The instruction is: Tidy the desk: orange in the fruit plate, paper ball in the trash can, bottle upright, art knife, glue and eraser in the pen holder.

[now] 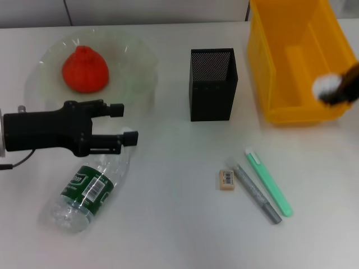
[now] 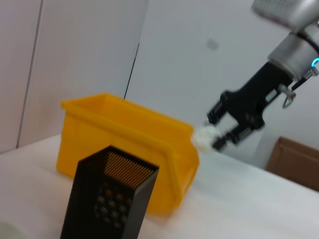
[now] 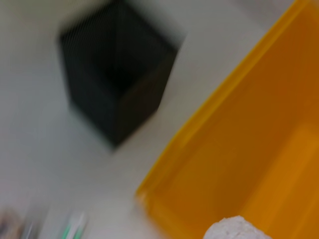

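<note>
The orange (image 1: 85,69) sits in the pale-green fruit plate (image 1: 137,61) at the far left. The bottle (image 1: 92,188) lies on its side near the front left. My left gripper (image 1: 124,124) hovers open just above the bottle's cap end. My right gripper (image 1: 339,89) is shut on the white paper ball (image 1: 325,86) over the near right rim of the yellow trash can (image 1: 280,61); it also shows in the left wrist view (image 2: 224,134). The black mesh pen holder (image 1: 212,84) stands mid-table. The eraser (image 1: 226,179), a grey pen-like stick (image 1: 257,193) and a green art knife (image 1: 268,181) lie in front.
The paper ball (image 3: 234,230) shows above the trash can's inside (image 3: 259,149) in the right wrist view, with the pen holder (image 3: 117,74) beside it. The white table runs between the pen holder and the bottle.
</note>
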You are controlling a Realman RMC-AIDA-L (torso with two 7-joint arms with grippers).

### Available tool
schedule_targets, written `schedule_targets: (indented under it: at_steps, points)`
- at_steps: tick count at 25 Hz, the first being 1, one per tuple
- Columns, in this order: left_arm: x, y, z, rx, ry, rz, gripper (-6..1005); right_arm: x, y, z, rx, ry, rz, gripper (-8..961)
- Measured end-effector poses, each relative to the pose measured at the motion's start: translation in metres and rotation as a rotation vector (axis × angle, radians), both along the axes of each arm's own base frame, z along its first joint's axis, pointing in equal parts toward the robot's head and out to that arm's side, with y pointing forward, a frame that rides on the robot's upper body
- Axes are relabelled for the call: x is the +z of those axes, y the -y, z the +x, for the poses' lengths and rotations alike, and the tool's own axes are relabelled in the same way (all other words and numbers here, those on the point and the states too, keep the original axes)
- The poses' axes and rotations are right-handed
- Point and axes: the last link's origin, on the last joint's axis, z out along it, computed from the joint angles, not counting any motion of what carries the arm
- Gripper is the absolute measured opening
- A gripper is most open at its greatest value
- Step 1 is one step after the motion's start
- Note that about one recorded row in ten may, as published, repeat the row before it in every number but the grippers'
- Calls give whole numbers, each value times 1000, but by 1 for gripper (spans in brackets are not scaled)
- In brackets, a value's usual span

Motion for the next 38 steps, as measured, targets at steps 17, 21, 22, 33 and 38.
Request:
schedule_targets:
  at_steps: [17, 21, 22, 33, 38]
  points:
    - [39, -33, 36, 302, -195, -26, 835, 31, -14, 37, 190, -444, 283, 652]
    - [36, -35, 54, 407, -308, -71, 835, 34, 5, 62, 279, -654, 246, 772]
    - [32, -36, 58, 436, -340, -89, 835, 33, 12, 68, 306, -707, 219, 788]
    - [5, -37, 66, 673, -545, -177, 834, -26, 92, 117, 507, -1020, -97, 819]
    - [-13, -48, 59, 704, -588, -176, 834, -50, 99, 124, 487, -1011, -127, 819]
